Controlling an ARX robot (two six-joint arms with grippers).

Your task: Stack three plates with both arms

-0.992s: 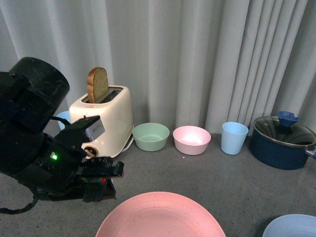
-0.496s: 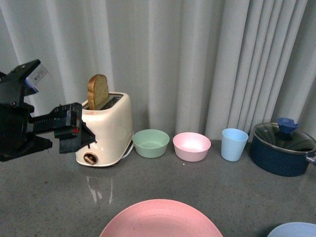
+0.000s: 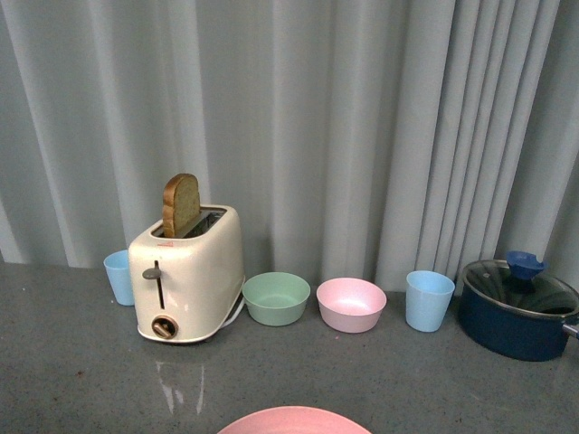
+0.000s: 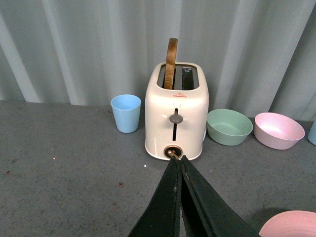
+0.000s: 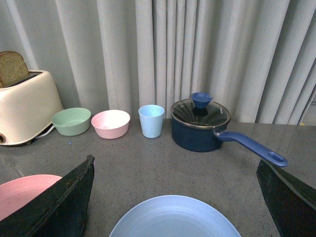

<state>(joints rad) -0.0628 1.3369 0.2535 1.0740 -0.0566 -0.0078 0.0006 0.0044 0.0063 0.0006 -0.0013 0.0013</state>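
The pink plate [image 3: 294, 421] lies at the near edge of the grey table, only its far rim showing in the front view; it also shows as pink plate [image 4: 291, 224] and pink plate [image 5: 22, 192] in the wrist views. The light blue plate [image 5: 175, 219] lies flat on the table between the wide-open fingers of my right gripper [image 5: 175, 197], which hangs above it with nothing held. My left gripper [image 4: 177, 160] is shut and empty, its tips pointing at the toaster. The beige plate is out of view. Neither arm appears in the front view.
Along the curtain stand a small blue cup [image 3: 118, 277], a cream toaster [image 3: 187, 274] with a slice of bread, a green bowl [image 3: 276, 297], a pink bowl [image 3: 351, 304], a blue cup [image 3: 429, 300] and a dark blue lidded saucepan [image 3: 516, 310] with its handle [image 5: 252, 147] pointing out.
My left arm, which filled the left of the front view, has drawn back out of it. The view has tilted up, so the pink plate shows less and the blue plate has left it.
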